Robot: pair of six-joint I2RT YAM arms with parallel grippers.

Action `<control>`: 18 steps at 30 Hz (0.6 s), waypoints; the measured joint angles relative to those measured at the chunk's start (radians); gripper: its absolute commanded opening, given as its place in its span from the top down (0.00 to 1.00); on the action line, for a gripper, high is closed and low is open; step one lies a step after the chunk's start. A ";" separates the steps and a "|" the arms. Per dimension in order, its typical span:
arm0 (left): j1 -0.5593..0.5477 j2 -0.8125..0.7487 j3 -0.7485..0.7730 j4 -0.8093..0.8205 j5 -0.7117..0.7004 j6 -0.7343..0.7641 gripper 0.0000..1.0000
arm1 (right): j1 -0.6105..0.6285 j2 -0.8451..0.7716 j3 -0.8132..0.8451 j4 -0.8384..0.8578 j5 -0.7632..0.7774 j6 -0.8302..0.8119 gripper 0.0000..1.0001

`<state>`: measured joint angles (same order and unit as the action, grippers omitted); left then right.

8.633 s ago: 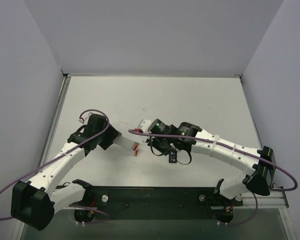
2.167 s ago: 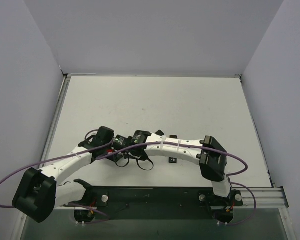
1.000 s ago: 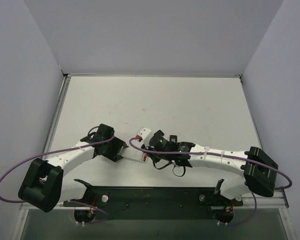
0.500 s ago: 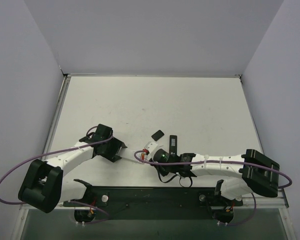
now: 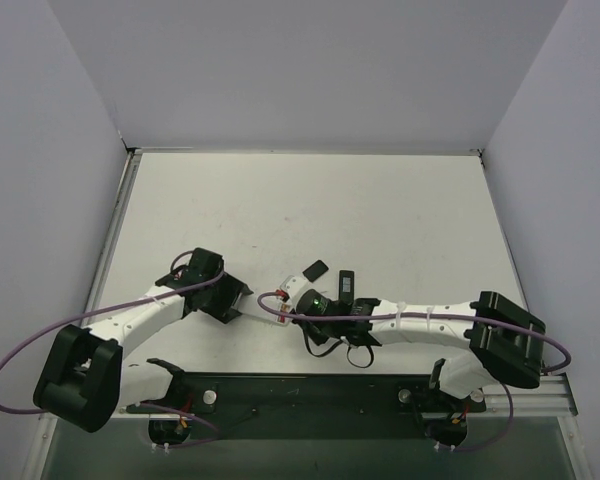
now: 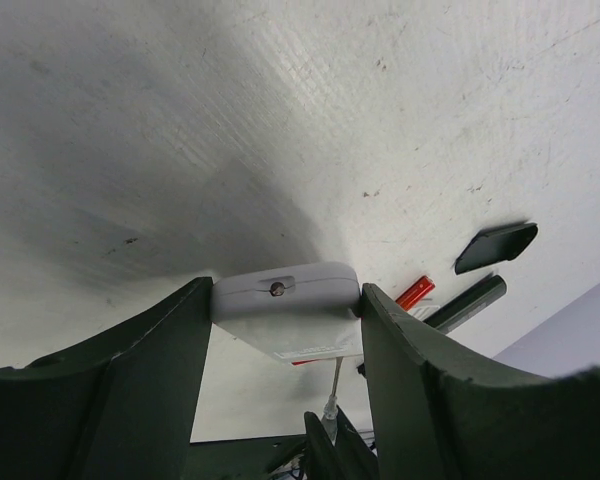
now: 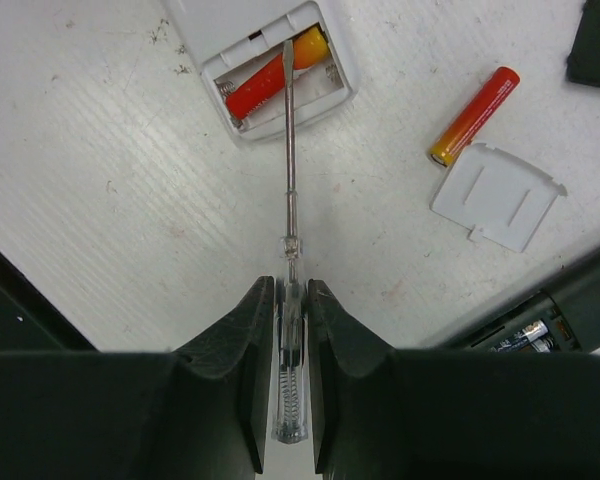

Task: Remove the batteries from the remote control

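The black remote control lies on the table right of centre; its end with a recess shows in the right wrist view. My left gripper is shut on one end of a whitish flat strip. The strip's other end has an open bay holding one reddish-orange battery. My right gripper is shut on a thin silver screwdriver whose tip rests at that battery. A second battery lies loose on the table, also in the left wrist view.
A small black cover piece lies beside the black remote, also in the right wrist view. A white cover plate lies beside the loose battery. Both grippers work close together near the table's front edge.
My right arm has come down toward the whitish strip with the screwdriver. The left gripper has kept its hold and moved lower.
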<state>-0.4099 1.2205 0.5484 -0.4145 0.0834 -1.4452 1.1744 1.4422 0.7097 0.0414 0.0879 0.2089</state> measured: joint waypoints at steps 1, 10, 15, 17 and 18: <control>0.002 -0.002 0.000 0.002 -0.003 0.000 1.00 | -0.004 0.007 0.005 -0.001 -0.002 -0.002 1.00; 0.002 -0.025 -0.035 0.092 -0.003 0.014 1.00 | -0.040 0.012 0.013 -0.011 -0.030 -0.011 1.00; 0.001 -0.091 -0.062 0.188 -0.023 0.073 1.00 | -0.042 -0.021 0.014 -0.018 -0.034 -0.008 1.00; -0.002 -0.139 -0.075 0.243 -0.048 0.109 1.00 | -0.043 -0.050 0.014 -0.020 -0.036 -0.006 1.00; -0.003 -0.166 -0.080 0.276 -0.065 0.136 1.00 | -0.045 -0.063 0.014 -0.021 -0.037 -0.004 1.00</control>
<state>-0.4133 1.0550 0.4683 -0.1383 0.0181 -1.3094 1.1297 1.3792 0.7235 0.0208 0.0513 0.2050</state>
